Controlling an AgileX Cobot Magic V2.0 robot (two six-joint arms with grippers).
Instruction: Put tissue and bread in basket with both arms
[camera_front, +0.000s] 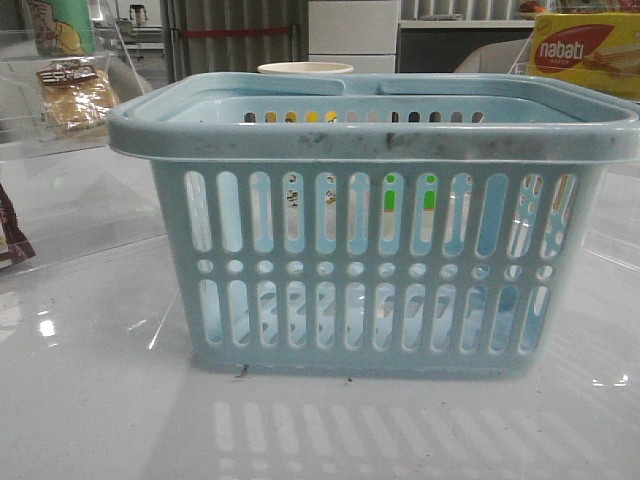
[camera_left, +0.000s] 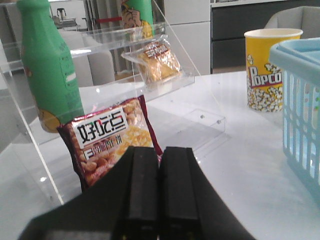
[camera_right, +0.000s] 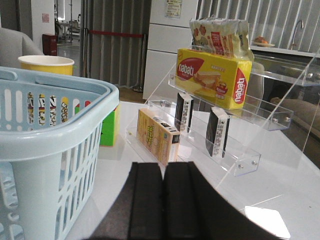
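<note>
The light-blue basket stands in the middle of the table and fills the front view; its inside is not visible from here. The bread, golden-brown in a clear wrapper, lies on a clear shelf at the left, and also shows in the front view. The tissue, a small black pack, stands on a clear stepped shelf at the right, with a second alike pack beside it. My left gripper is shut and empty, short of the left shelf. My right gripper is shut and empty, beside the basket.
On the left are a green bottle and a dark maroon snack packet leaning on the shelf. A popcorn cup stands behind the basket. On the right shelf are a nabati box and a tan box.
</note>
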